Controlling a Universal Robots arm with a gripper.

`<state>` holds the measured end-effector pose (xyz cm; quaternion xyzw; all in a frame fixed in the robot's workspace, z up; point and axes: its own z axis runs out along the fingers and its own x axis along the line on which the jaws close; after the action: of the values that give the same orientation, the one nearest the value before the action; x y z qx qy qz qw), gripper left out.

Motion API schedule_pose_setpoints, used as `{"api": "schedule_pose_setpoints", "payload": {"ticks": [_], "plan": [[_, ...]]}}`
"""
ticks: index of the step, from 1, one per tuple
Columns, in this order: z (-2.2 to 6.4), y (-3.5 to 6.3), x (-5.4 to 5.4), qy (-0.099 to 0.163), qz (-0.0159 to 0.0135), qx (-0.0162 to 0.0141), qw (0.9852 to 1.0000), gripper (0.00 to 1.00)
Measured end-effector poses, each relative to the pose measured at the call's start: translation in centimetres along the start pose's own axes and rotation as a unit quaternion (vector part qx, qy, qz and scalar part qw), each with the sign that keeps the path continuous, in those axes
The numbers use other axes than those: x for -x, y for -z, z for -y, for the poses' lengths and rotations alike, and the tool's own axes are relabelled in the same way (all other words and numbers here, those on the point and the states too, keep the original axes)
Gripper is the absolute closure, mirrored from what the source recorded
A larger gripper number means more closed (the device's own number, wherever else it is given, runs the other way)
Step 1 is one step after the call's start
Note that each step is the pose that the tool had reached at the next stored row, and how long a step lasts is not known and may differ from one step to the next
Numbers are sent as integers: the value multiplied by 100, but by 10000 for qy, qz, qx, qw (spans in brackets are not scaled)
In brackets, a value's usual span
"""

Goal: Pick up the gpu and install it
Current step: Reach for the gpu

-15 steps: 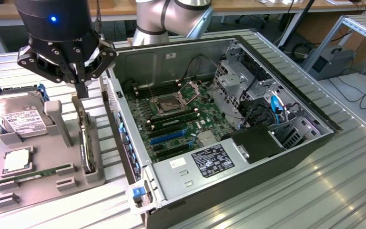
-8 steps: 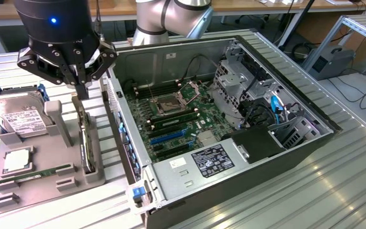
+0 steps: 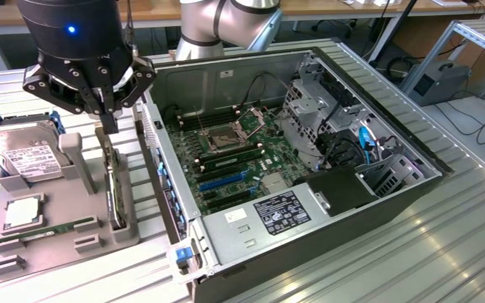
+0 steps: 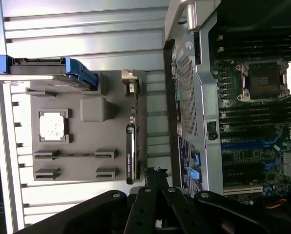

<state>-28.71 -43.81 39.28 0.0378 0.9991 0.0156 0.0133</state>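
One thin, flat black gpu card with a dark-green board edge (image 3: 114,189) stands on edge in a slot of the grey moulded holder tray (image 3: 65,202), just beside the open black computer case (image 3: 360,233). The black claw gripper (image 3: 108,123) hangs just above the card's far end, fingers pinched together and empty. By this, neither pick-up nor install is done.
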Motion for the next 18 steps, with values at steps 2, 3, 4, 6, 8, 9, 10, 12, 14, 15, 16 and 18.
{"api": "schedule_pose_setpoints", "payload": {"ticks": [2, 3, 4, 6, 8, 9, 10, 12, 14, 15, 16, 18], "plan": [[9, 1, 1, 0, 0, -1, 10000, 89], [13, 0, 1, 0, 0, -2, 10000, 89], [21, 1, 2, 0, 0, -3, 10000, 89], [34, 1, 3, 0, 0, -3, 10000, 89], [45, 2, 4, 0, 0, -4, 10000, 89], [52, 2, 4, 0, 0, -5, 10000, 89], [62, 2, 5, 0, 1, -6, 10000, 89], [78, 2, 6, 0, 1, -10, 10000, 89], [100, 3, 7, 0, 1, -13, 10000, 89], [113, 3, 8, 0, 1, -14, 10000, 89], [126, 3, 9, 0, 1, -15, 10000, 89], [156, 3, 12, 0, 2, -17, 10000, 89]]}}
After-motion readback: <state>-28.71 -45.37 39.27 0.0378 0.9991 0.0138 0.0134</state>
